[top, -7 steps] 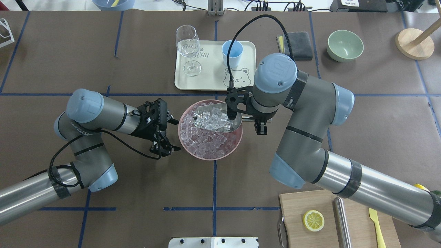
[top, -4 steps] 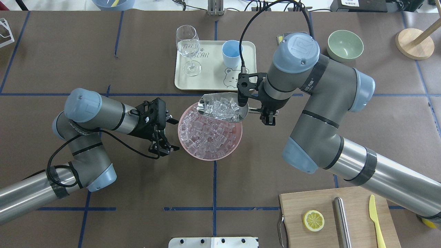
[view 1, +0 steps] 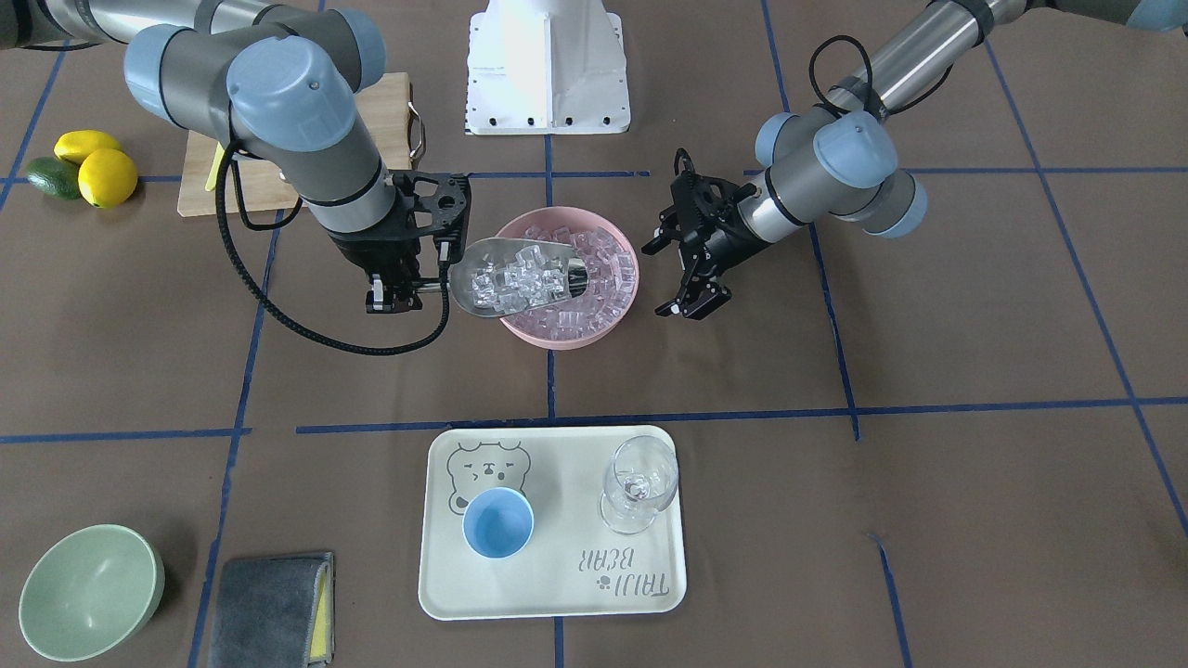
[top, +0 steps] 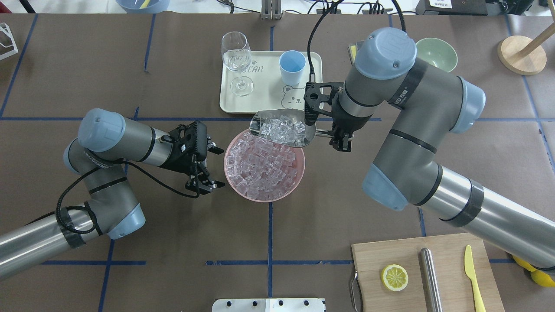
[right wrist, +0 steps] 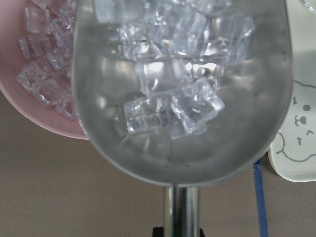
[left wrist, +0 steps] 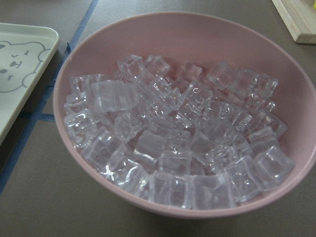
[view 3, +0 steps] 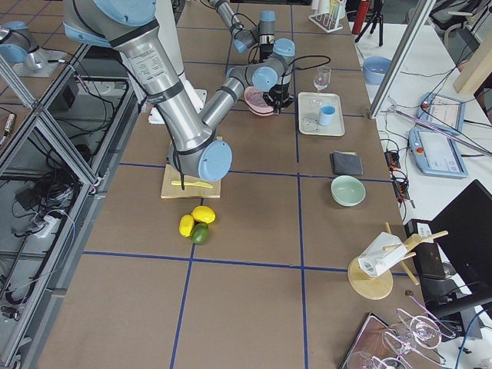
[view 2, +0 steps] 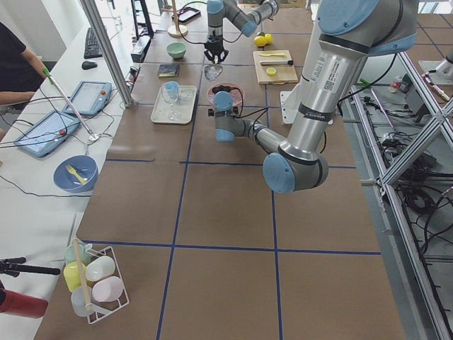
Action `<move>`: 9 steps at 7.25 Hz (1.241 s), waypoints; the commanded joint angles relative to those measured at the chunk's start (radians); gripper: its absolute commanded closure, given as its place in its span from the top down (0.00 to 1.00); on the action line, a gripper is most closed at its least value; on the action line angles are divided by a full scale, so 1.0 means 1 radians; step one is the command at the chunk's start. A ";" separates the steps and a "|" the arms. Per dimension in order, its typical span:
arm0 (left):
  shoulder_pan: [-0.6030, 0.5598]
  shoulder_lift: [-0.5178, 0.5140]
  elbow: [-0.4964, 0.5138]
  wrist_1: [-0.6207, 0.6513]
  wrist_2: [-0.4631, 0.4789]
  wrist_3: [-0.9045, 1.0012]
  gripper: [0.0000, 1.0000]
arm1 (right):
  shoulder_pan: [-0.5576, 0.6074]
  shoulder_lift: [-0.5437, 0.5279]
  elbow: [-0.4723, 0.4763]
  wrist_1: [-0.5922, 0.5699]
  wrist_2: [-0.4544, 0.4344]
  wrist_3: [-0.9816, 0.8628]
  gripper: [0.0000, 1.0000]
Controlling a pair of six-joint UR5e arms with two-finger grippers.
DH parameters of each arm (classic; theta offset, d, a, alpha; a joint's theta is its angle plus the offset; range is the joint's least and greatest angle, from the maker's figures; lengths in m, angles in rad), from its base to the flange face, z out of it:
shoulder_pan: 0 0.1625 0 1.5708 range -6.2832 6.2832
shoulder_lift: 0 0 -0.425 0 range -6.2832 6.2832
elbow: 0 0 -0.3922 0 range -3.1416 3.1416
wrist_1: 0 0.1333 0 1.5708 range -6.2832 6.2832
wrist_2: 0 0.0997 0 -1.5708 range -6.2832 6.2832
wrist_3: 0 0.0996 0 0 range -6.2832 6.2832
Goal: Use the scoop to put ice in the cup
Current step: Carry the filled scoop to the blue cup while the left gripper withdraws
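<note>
Brown taped surface from overhead: the right end effector clamps the handle of the scoop, heaped with ice, above the far rim of the pink bowl. The cup and wine glass stand apart on the tray beyond. Front-facing: the left end effector hangs spread wide, empty, beside the bowl. Right wrist camera shows bare steel behind the scoop's cubes.
</note>
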 commanded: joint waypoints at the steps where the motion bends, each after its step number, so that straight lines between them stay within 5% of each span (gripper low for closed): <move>1: -0.087 0.051 -0.038 0.025 0.005 -0.002 1.00 | 0.068 0.000 0.047 -0.059 0.026 0.036 0.00; 6: -0.351 0.137 -0.048 0.192 0.001 -0.104 1.00 | 0.156 0.076 0.022 -0.305 -0.020 0.202 0.00; 9: -0.468 0.195 -0.075 0.295 -0.036 -0.104 1.00 | 0.168 0.176 -0.174 -0.316 -0.045 0.203 0.00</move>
